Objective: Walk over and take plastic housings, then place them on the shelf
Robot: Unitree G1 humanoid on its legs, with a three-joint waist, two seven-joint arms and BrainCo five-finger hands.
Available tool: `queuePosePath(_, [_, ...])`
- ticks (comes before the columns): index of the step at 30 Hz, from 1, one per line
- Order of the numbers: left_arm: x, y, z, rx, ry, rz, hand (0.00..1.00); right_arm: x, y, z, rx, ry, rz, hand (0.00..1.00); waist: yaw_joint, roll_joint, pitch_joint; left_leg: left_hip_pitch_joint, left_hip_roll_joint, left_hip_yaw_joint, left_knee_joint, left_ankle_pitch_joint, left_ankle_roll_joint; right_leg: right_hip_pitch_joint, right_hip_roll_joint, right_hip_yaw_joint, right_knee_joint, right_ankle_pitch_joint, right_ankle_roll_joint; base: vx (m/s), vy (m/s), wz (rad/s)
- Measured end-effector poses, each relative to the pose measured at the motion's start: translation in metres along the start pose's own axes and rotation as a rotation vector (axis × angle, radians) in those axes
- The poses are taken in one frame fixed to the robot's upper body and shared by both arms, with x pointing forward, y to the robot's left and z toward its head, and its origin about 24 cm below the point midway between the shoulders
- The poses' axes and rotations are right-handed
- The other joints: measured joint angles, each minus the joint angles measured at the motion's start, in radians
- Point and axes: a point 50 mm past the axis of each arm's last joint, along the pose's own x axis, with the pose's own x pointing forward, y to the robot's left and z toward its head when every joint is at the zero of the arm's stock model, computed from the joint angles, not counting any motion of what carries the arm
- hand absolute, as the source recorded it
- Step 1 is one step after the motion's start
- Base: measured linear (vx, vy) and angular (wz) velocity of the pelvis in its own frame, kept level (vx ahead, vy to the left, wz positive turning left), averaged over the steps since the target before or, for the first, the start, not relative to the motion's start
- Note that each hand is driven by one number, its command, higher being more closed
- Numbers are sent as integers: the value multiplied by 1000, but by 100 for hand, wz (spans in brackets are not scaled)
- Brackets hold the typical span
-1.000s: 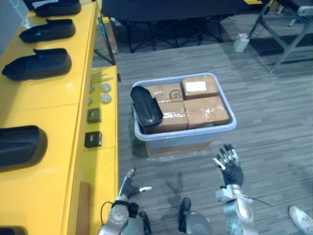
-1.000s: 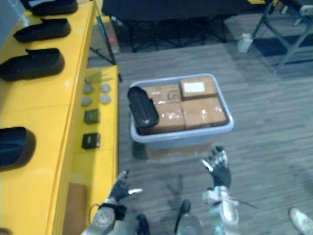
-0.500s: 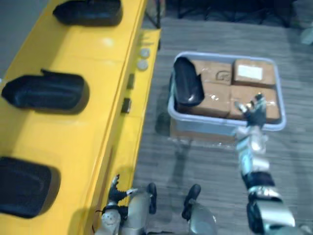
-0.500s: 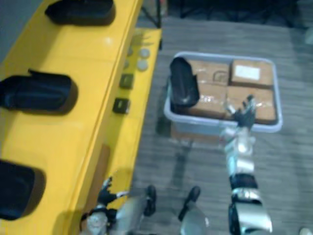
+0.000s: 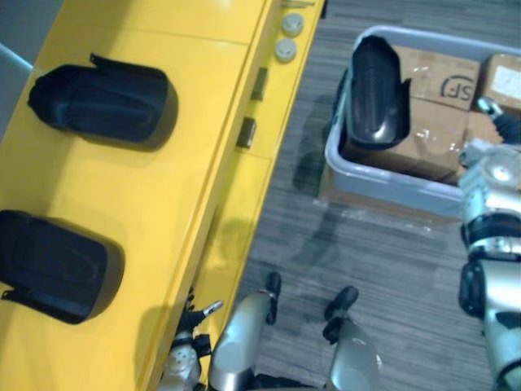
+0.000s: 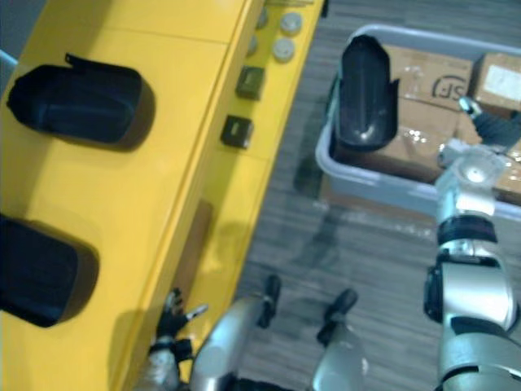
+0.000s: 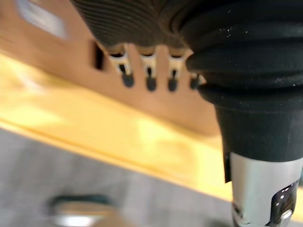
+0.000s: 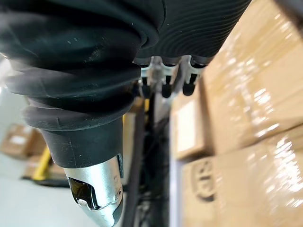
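Observation:
A black plastic housing leans upright at the left end of a grey bin, against cardboard boxes. My right hand hangs over the boxes at the bin's right side, fingers straight and holding nothing, a good way right of that housing. Two more black housings lie on the yellow shelf at the left. My left hand stays low beside the shelf's front edge, fingers relaxed and empty.
A lower yellow ledge along the shelf carries round discs and small dark blocks. Grey plank floor runs between the shelf and the bin, which rests on a flat cardboard piece.
The camera has swung left and down, so shelf and bin look shifted. My right arm has stretched forward from over the floor to over the bin's boxes. The left hand has stayed low.

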Motion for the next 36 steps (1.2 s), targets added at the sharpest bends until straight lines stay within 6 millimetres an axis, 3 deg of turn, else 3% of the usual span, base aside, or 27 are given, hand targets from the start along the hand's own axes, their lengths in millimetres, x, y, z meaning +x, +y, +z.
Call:
queuePosePath(4, [-4, -2, -11, 1, 53, -23, 0, 6, -1, 9, 4, 36, -26, 0, 8, 19, 5, -40, 1, -9, 21, 1, -1, -32, -1, -4, 12, -2, -3, -64, 20, 5])
queuePosePath(5, [-5, -3, -13, -2, 63, -30, 0, 10, -6, 14, -2, 53, -43, 0, 24, 23, 4, -52, 1, -9, 22, 2, -1, -43, -3, -4, 14, -1, -4, -49, 26, 1])
queuePosePath(11, [-7, -7, -19, -50, 108, -123, 0, 16, -13, 19, -35, 74, -35, 0, 49, 26, 2, -75, -1, -22, 18, 9, -6, -60, -7, -22, 16, -1, -5, -5, 15, 6])
queuePosePath(20, [-7, -10, -16, -72, 70, -160, 0, 15, -3, 33, -91, -45, 34, 0, 73, 32, -2, -74, -3, -28, 19, 8, -7, -72, -16, -22, 51, -28, -13, 2, 1, 1])
queuePosePath(23, [-7, -11, -12, -57, 39, -148, 0, 10, 5, 50, -27, -170, 80, 0, 71, 31, -1, -65, 3, -20, 22, 4, -13, -71, -14, -16, 63, -30, -13, -21, 10, -6])
queuePosePath(26, [-9, -6, -10, -49, 16, -125, 0, -26, 32, 55, 129, -386, 305, 0, 34, 11, 11, -8, 17, 5, 33, -18, -23, -43, -7, 16, 91, -50, -12, 1, -3, -28])
queuePosePath(28, [-12, 5, -4, -32, -33, -81, 0, -85, 47, 25, 272, -442, 492, 0, -20, -39, 20, 48, 47, 29, 58, -57, -31, 3, 22, 47, 96, -67, -16, 29, -13, -49])
queuePosePath(29, [-13, 10, -2, -17, -45, -76, 0, -101, 47, 12, 293, -431, 523, 0, -32, -56, 18, 62, 55, 36, 62, -66, -34, 11, 26, 57, 97, -72, -15, 30, -1, -52])
queuePosePath(31, [-15, 26, 3, 39, -77, -56, 0, -159, 28, -47, 331, -279, 561, 0, -69, -148, 12, 116, 86, 78, 69, -106, -46, 22, 43, 103, 128, -107, -25, 44, -1, -65])
queuePosePath(34, [-16, 42, 1, 105, -56, -3, 0, -209, -8, -100, 290, -70, 542, 0, -127, -207, -4, 181, 132, 122, 96, -157, -53, 56, 73, 147, 149, -130, -28, 74, -1, -59])
queuePosePath(35, [-18, 46, -1, 133, -47, 15, 0, -219, -17, -108, 284, -29, 534, 0, -147, -218, -18, 193, 155, 137, 94, -159, -54, 59, 87, 155, 138, -136, -39, 93, 16, -79])
queuePosePath(36, [-18, 50, -2, 142, -38, 42, 0, -227, -25, -114, 283, -1, 530, 0, -167, -230, -38, 206, 185, 166, 84, -158, -57, 49, 89, 156, 151, -162, -83, 85, 15, -71])
